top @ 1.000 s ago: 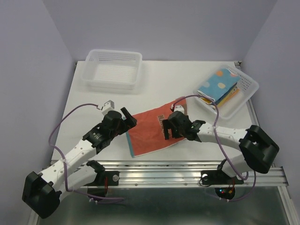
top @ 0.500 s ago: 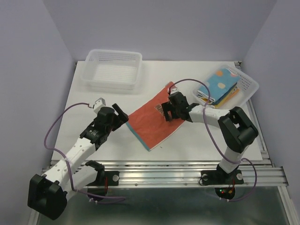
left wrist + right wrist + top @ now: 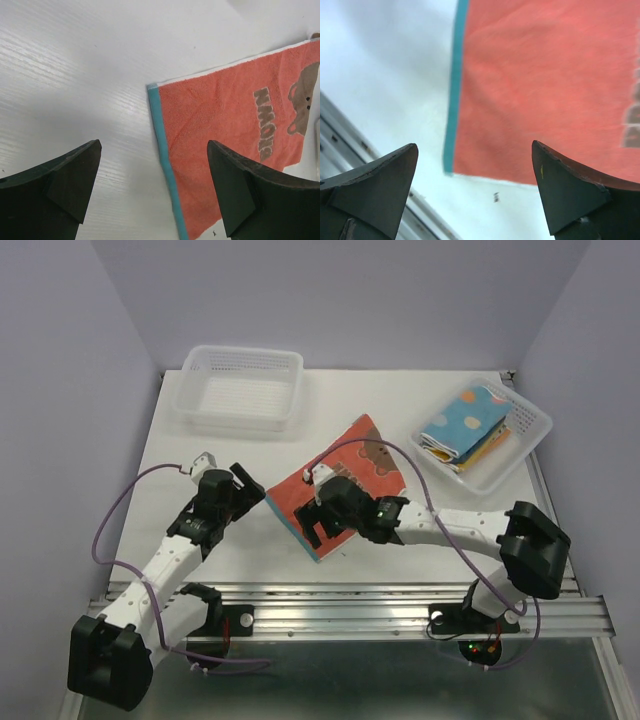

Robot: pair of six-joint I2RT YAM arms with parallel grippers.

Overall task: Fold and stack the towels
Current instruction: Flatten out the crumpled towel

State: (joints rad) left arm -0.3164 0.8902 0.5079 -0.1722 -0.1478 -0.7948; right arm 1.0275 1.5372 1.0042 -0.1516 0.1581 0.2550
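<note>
The red-orange towel [image 3: 352, 472] lies flat and unfolded at the middle of the white table [image 3: 190, 455], turned so that its corners point toward 12, 3, 6 and 9 o'clock. A teal strip [image 3: 165, 170] runs along its near-left edge, and a brown bear print with brown lettering [image 3: 266, 131] shows on its face.

The left gripper [image 3: 246, 489] hovers just beside the towel's 9 o'clock corner, fingers wide apart with nothing between them; its wrist view looks down on that corner and the bare table next to it. The right gripper [image 3: 318, 526] hangs over the towel's 7 o'clock part, fingers also spread wide and holding nothing; its wrist view shows the teal strip and the towel's near corner.

At 11 o'clock on the table stands a white lattice basket [image 3: 241, 368]. At 2 o'clock a second lattice basket [image 3: 527, 436] holds a pile of folded towels, a light blue dotted towel [image 3: 466, 421] on top.
</note>
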